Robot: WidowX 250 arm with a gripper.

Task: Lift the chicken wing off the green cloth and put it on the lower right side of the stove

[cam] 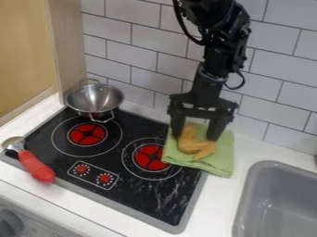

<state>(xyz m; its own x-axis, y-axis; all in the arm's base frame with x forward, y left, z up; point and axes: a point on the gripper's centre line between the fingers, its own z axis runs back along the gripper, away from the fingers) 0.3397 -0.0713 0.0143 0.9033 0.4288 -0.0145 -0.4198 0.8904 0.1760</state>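
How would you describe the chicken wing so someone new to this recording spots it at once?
Find the black stove, then the green cloth at its right edge, toward the tiled wall. The chicken wing lies on that cloth, between the open fingers of the gripper. Its bent, golden-brown shape sets it apart from the flat cloth and the shiny metal bowl.

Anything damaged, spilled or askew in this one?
Pale streaks mark the lower right of the stove; scuffs or glare, I can't tell. The red-handled utensil lies askew at its left corner, and the green cloth overlaps its right edge. No obvious spill.
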